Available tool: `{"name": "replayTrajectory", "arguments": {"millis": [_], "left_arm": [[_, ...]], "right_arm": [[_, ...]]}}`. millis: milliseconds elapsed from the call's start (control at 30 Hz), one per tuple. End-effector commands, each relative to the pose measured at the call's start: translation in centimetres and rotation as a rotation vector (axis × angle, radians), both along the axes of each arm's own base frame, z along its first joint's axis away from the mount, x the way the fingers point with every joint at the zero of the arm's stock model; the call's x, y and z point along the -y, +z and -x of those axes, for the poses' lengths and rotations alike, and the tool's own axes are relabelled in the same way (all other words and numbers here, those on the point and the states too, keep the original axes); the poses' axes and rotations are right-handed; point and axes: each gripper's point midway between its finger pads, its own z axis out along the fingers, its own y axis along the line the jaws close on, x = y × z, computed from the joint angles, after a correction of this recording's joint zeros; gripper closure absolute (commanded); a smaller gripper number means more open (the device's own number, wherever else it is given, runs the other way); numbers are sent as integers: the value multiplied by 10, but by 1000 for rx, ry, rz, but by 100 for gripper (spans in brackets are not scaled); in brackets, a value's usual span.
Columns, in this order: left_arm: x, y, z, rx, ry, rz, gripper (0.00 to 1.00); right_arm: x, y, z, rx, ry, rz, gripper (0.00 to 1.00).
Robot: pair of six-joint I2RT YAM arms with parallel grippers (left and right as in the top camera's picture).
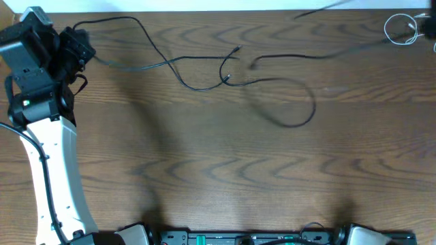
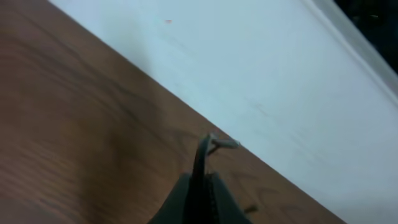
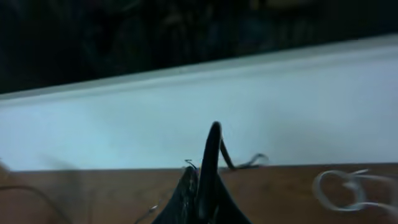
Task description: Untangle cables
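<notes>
The left tool (image 1: pixel 80 46) has its two fingers pressed together on one end of the black cable (image 1: pixel 199 88). In the left wrist view a small grey plug (image 2: pixel 225 144) sticks out just past the closed tips, above the wooden desk (image 1: pixel 218 170) and close to its pale far border.

From that tool the black cable runs right along the desk to a crossing (image 1: pixel 226 79), where it loops over itself. One free plug end (image 1: pixel 236 49) lies just above and to the right of the crossing. To the right of the crossing the cable sweeps round in a wide, blurred loop, and a further stretch leads away right towards the far corner.

The right tool (image 3: pixel 213 134) sits far to the right of the crossing, at the far right corner of the desk. Its fingers are also together, and a thin black cord comes out at the tips, bends down and ends in a small dark plug (image 3: pixel 256 160), so it appears clamped on the black cable.

The white cable (image 1: pixel 407 27) lies coiled in a small ring far right of the crossing, just beside the right tool and touched by neither tool.

A small green light (image 1: pixel 26 102) shows on the left arm, far left of the crossing.
</notes>
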Motion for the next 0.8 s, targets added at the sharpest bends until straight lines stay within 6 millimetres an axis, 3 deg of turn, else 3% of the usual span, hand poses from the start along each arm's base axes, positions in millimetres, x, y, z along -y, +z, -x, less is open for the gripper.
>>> {"name": "replayTrajectory", "arguments": {"millis": [0, 100, 333, 600, 767], "left_arm": [[-22, 3, 3, -13, 98, -76, 92], [-22, 1, 5, -25, 98, -73, 93], [-11, -6, 5, -50, 66, -58, 93], [38, -13, 0, -79, -47, -52, 93], [80, -13, -4, -76, -143, -57, 93]], "right_arm": [[22, 3, 13, 3, -79, 1, 99], [23, 3, 17, -2, -85, -2, 99], [37, -6, -5, -13, -118, 1, 99], [90, -35, -35, -82, -343, 30, 99], [135, -45, -35, -107, -523, 55, 99]]}}
